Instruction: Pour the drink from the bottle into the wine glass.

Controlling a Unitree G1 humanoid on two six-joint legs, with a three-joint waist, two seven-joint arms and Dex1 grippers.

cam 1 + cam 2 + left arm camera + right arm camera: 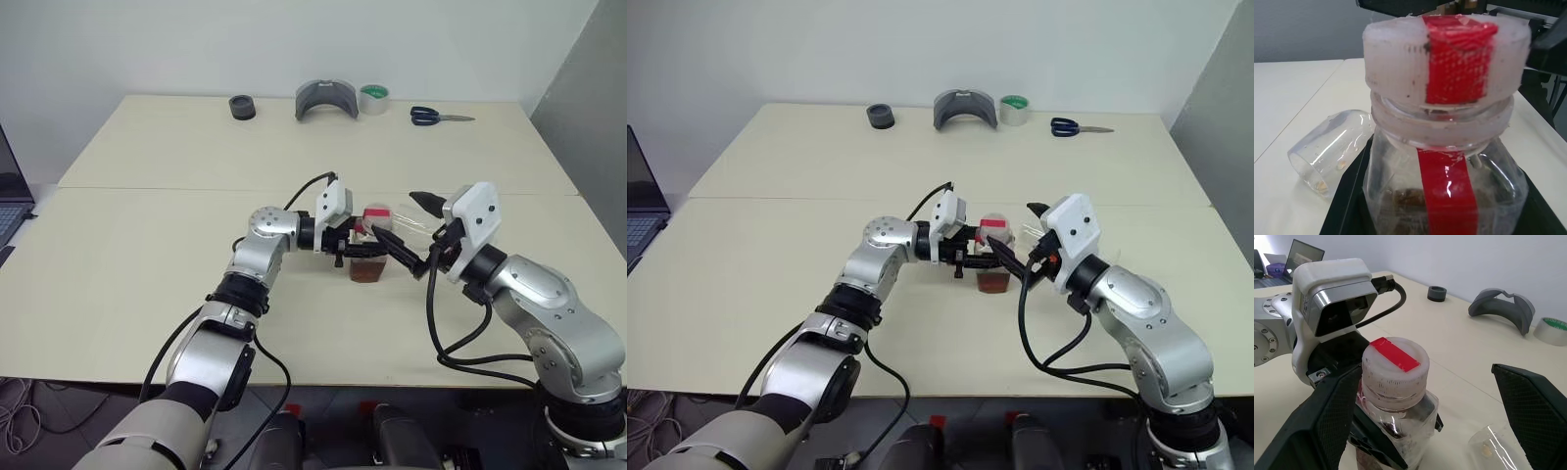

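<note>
The bottle [372, 257], capped, stands upright mid-counter [147, 235], clamped in the left end effector [351, 247]. The right end effector [415, 233] straddles its cap, fingers wide. The wine glass [1332, 151] lies tipped just beside.

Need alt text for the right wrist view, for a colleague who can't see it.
The capped bottle stands held in the shut left gripper, between the right gripper's wide-open black fingers. The wine glass lies on its side on the table nearby.
</note>
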